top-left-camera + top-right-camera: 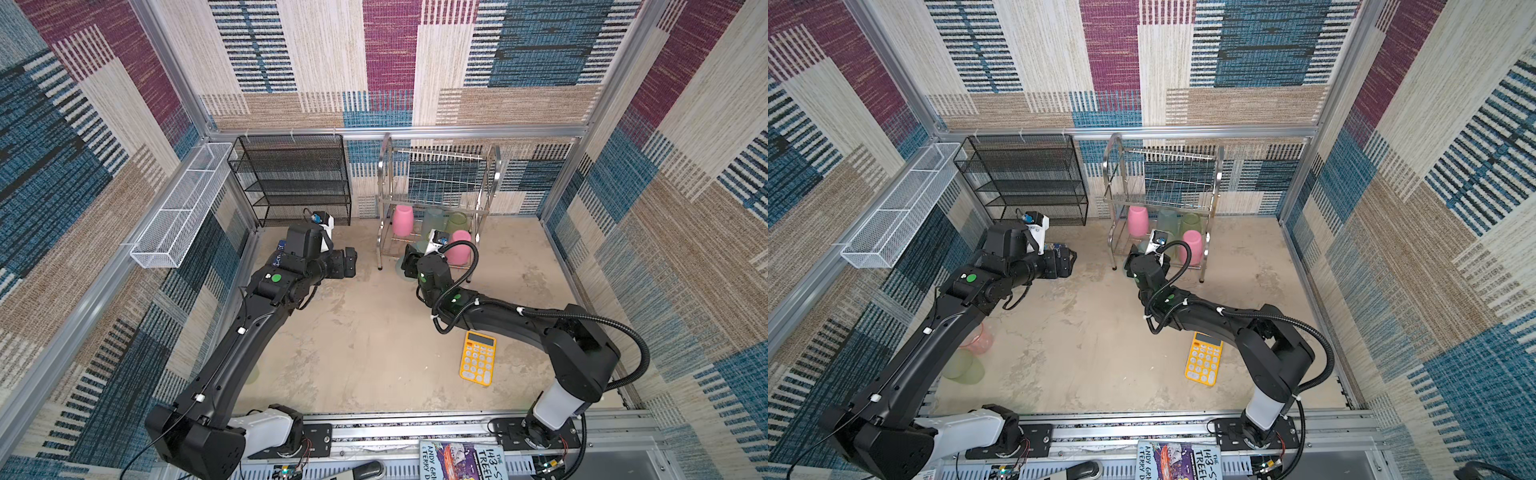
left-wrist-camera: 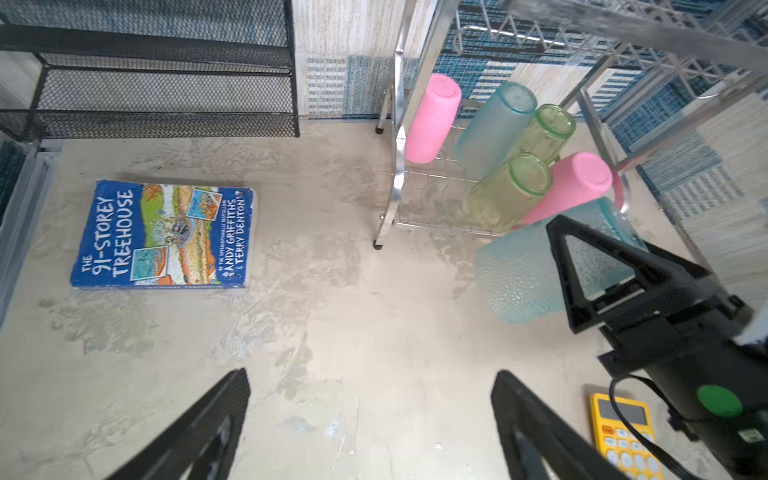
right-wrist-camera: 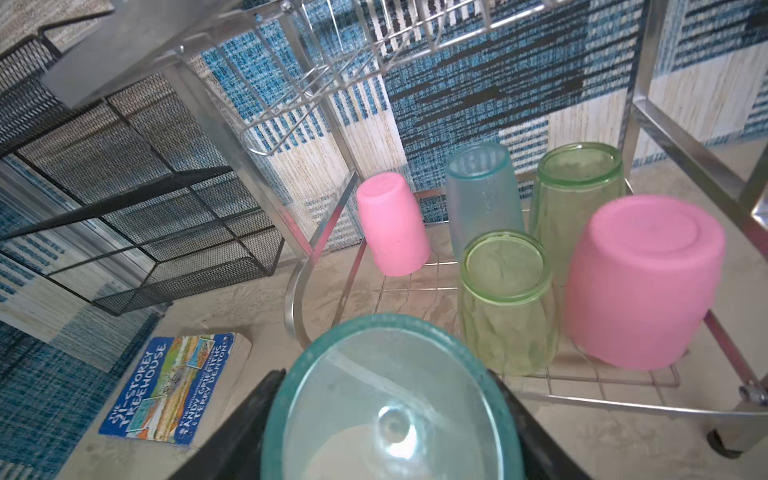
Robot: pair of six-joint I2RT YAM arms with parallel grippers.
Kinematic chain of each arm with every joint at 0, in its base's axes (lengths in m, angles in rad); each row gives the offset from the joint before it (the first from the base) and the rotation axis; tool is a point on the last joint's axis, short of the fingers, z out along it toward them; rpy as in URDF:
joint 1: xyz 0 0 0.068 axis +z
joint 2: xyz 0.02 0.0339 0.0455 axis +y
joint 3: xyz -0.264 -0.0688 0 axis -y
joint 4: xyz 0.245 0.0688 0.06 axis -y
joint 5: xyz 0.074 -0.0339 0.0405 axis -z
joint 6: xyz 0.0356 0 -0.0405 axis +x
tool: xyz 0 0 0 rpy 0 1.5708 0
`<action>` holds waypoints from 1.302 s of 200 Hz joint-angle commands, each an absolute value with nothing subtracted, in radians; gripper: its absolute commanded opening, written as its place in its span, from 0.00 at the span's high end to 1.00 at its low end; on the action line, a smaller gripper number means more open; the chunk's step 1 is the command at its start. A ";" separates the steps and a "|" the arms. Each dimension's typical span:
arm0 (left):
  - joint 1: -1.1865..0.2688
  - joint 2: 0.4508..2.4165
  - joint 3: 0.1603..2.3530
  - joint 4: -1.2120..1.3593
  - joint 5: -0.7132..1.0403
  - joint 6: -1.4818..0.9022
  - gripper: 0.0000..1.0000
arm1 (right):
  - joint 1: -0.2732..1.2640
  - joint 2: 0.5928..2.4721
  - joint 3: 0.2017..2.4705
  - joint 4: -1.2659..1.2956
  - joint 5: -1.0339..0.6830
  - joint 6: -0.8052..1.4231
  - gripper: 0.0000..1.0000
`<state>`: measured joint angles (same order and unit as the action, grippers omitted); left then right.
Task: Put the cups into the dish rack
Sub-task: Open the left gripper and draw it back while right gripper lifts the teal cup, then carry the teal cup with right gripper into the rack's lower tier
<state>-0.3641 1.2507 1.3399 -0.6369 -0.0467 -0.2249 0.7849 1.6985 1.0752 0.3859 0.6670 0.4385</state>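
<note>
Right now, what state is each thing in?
Left gripper: open, empty.
Right gripper: shut on teal cup.
Teal cup: held, not yet racked.
Rack: upper tier empty.
Racked cups: five, upside down, lower tier.
Loose cups: not yet loaded.
Calculator: face up.
Book: closed, flat.

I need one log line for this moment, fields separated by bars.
left gripper: open, empty | right gripper: shut on teal cup | dish rack: five cups inverted, lower tier

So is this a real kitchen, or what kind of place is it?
Probably a robot test booth, not a kitchen: a left arm and right arm bolted to a metal rail, carpet-covered walls, and a dish rack holding plastic cups.
</note>
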 commanded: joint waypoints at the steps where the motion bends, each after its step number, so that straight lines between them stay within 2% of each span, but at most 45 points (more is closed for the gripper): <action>1: -0.368 1.248 1.334 -0.652 -0.077 -0.141 0.06 | 0.789 1.731 1.088 0.521 0.722 0.297 0.38; 80: -0.369 1.118 1.145 -0.498 -0.011 -0.118 0.06 | 0.795 1.912 1.178 0.753 0.780 0.036 0.37; 120: -0.368 1.098 1.131 -0.473 0.014 -0.125 0.07 | 0.795 1.998 1.235 0.829 0.799 -0.045 0.36; 260: -0.316 1.091 1.123 -0.454 0.132 -0.166 0.07 | 0.727 2.183 1.483 0.720 0.749 -0.067 0.35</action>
